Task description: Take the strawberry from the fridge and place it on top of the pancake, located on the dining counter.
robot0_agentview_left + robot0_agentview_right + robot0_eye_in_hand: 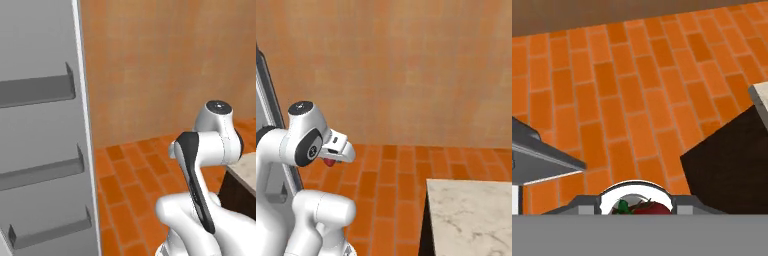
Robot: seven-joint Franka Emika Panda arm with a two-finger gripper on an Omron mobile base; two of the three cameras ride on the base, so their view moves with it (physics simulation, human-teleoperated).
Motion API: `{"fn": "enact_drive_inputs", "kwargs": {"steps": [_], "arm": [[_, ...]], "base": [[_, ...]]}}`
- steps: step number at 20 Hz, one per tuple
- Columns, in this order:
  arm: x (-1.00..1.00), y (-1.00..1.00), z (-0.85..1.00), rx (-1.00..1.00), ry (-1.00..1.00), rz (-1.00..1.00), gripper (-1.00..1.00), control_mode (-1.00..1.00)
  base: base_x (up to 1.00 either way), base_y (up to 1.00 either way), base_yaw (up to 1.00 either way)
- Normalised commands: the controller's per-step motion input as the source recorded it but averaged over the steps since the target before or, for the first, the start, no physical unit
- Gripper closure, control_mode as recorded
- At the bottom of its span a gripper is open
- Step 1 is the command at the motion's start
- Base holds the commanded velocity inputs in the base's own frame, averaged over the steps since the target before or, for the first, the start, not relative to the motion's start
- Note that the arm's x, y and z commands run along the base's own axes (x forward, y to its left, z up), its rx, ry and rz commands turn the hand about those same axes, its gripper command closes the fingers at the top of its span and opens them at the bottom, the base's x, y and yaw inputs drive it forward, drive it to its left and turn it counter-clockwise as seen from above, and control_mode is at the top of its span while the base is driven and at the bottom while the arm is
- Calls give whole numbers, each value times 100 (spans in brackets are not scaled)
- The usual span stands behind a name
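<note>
When checked from the right base view, found gripper (332, 158) held out above floor (391, 185), fingers clamped on strawberry (329, 162). Noted berry as a small dark red lump just under the pale hand, off the floor and well apart from counter (471, 215). Confirmed in hand view: strawberry (644, 207) seated at lower edge, red flesh with green leaves at one side, pinned in the grip. Could not make out the finger pads themselves there.

Recorded fridge (40, 150) at left of left base view, door standing open, inner face turned to camera. Counted three grey door shelves (47, 172), one above another. Observed dark door edge of fridge (268, 95) at far left of right base view, close behind arm (301, 140). Logged a grey piece low at left in hand view, just beside the gripper; could not tell which part.

Located counter at lower right of right base view, marbled top over dark base, near corner pointing toward arm. Sighted same counter (247, 167) at right edge of left base view, partly behind arm (210, 150). Noted its dark base (732, 170) and a pale top corner at right of hand view.

Found orange brick floor between fridge and counter. Noted orange wall (406, 70) beyond.
</note>
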Motion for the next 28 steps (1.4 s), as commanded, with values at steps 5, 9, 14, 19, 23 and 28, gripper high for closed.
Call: {"fn": "enact_drive_inputs", "kwargs": {"steps": [5, 9, 14, 19, 23, 28], "arm": [[0, 0, 0, 0, 0, 0, 100, 100], [0, 0, 0, 0, 0, 0, 100, 100], [0, 0, 0, 0, 0, 0, 100, 100], [0, 0, 0, 0, 0, 0, 100, 100], [0, 0, 0, 0, 0, 0, 100, 100], [0, 0, 0, 0, 0, 0, 100, 100]], "base": [[87, -67, 27], [100, -29, 11], [100, 0, 0], [100, -6, 0], [100, -17, -3], [96, -28, -40]]}}
